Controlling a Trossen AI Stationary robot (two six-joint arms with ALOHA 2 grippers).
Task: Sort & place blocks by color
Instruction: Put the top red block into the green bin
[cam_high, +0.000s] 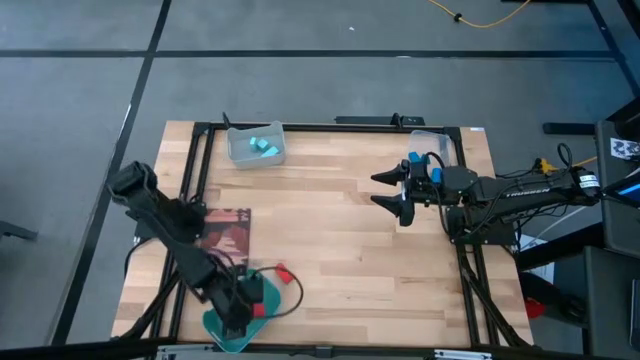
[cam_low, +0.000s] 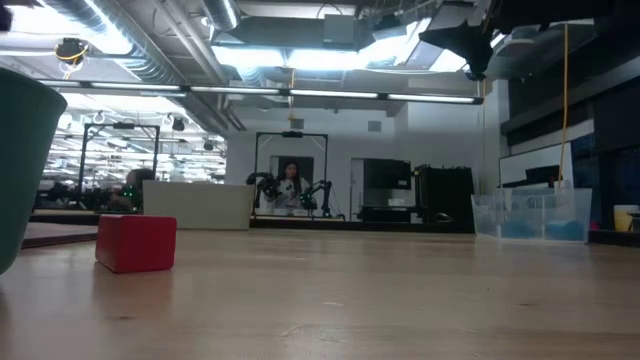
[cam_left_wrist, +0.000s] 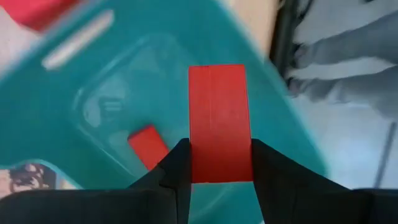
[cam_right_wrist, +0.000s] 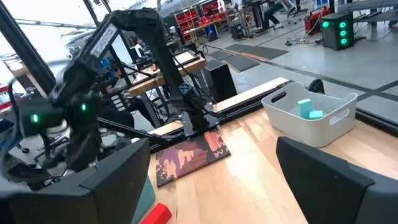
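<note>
Left gripper (cam_left_wrist: 219, 163) fingers clamped on a red block (cam_left_wrist: 219, 121), flat faces pinched at its lower end, most of it sticking out past the fingertips. Looks rigid, light, smooth plastic; could slip or pivot if grip loosens, so hold mid-body on the 2 parallel sides. Directly beyond the fingers sits the teal tray (cam_left_wrist: 81, 112), with 1 smaller red block (cam_left_wrist: 149, 144) lying inside it. Likely step: drop the held block into the tray. Another red block (cam_high: 283, 271) lies on the surface just beside the tray. Right gripper (cam_high: 392, 190) hovers well apart, fingers spread, holding nothing. Far from the fingers: light grey bin (cam_high: 240, 150) with cyan blocks (cam_high: 263, 144); second bin (cam_high: 448, 145) behind the right arm.
</note>
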